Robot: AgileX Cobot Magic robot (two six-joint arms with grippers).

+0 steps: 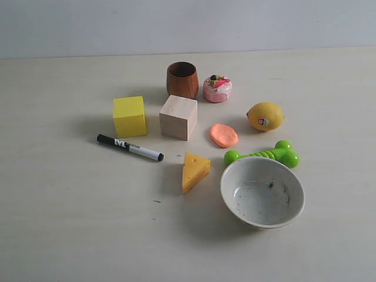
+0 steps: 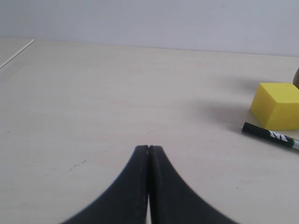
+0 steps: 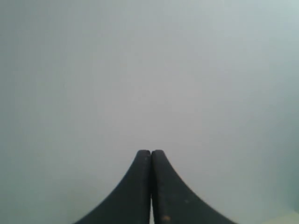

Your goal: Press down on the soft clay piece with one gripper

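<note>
The soft clay piece (image 1: pixel 224 135) is a flat salmon-orange oval lying on the table between the wooden cube and the lemon, smooth on top. Neither arm shows in the exterior view. In the left wrist view my left gripper (image 2: pixel 148 148) is shut with nothing between its black fingers, well above bare table, far left of the yellow cube. In the right wrist view my right gripper (image 3: pixel 151 152) is shut and empty, facing only a blank grey-white wall. The clay appears in neither wrist view.
Around the clay stand a wooden cube (image 1: pixel 178 117), brown cup (image 1: pixel 182 79), pink toy cake (image 1: pixel 217 89), lemon (image 1: pixel 265 116), green bone toy (image 1: pixel 263 155), white bowl (image 1: pixel 262 191), cheese wedge (image 1: pixel 194 171), marker (image 1: pixel 130 147) and yellow cube (image 1: pixel 129 116). The yellow cube (image 2: pixel 277 106) and marker (image 2: pixel 271 136) show in the left wrist view.
</note>
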